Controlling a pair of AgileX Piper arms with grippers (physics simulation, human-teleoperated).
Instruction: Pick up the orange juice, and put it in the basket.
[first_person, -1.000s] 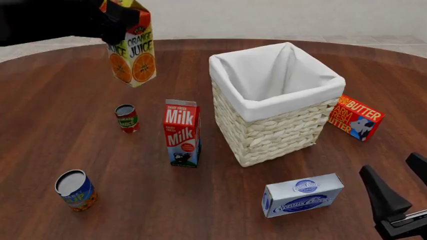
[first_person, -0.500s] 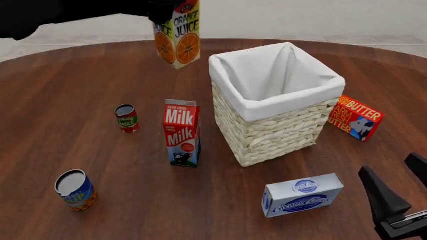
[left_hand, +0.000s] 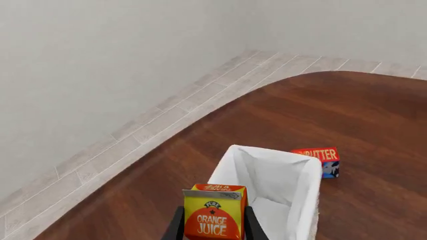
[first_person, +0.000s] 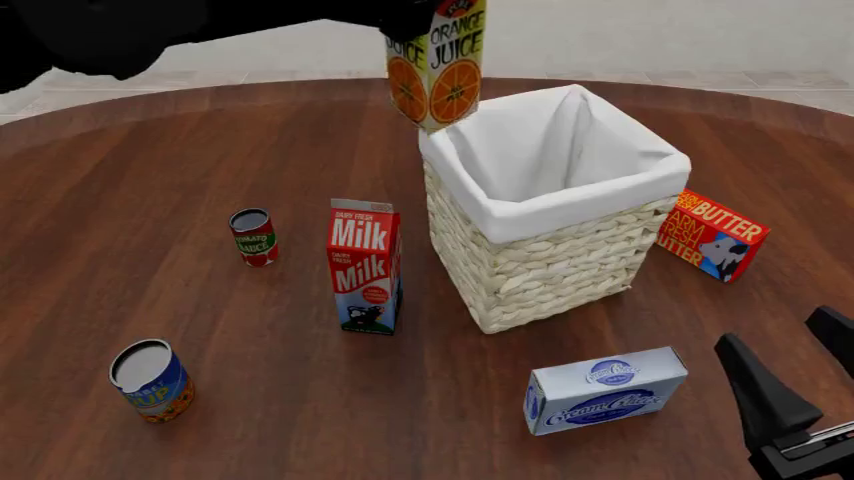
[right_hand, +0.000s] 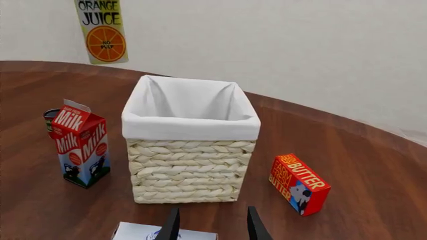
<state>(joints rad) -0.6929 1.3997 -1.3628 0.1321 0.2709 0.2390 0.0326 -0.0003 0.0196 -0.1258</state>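
Left end effector (left_hand: 213, 227) is clamped on the upper sides of the juice (first_person: 435, 66), a stiff, slick-walled, likely light carton hanging above the basket (first_person: 534, 262) rim's far-left corner; right end effector (right_hand: 210, 223) idles open.

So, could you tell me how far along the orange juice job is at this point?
Done: the orange juice is off the table, clamped in the left pincer. In hand: it hangs in the air near the basket, beside the rim's far-left corner, not clearly over the opening. Left: bring it over the white liner, lower it in and release. The right pincer sits open near the table's near edge, holding nothing.
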